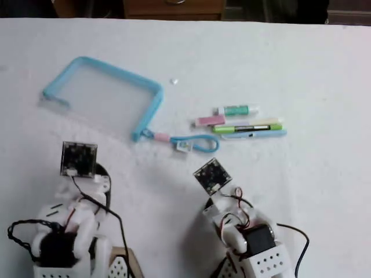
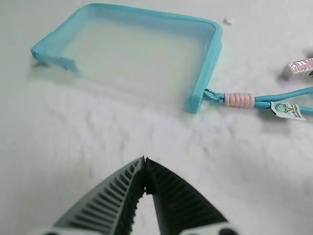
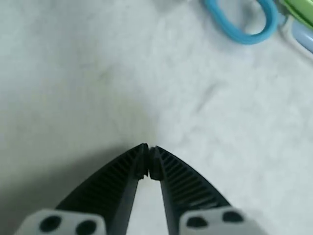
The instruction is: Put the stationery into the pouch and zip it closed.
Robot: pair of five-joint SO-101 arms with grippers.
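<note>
- We find the pouch lying flat on the white table, ahead of the left arm.
- Its strap trails toward the stationery.
- The stationery sits outside the pouch, to its right: white tube, pink piece, green pen and blue pen, side by side.
- Left gripper: tips pressed together, holding nothing, near the pouch.
- Right gripper: tips likewise together, empty, near the strap's loop.

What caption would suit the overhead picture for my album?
Left arm and right arm face a blue-edged pouch and a few pens on a white table.
</note>
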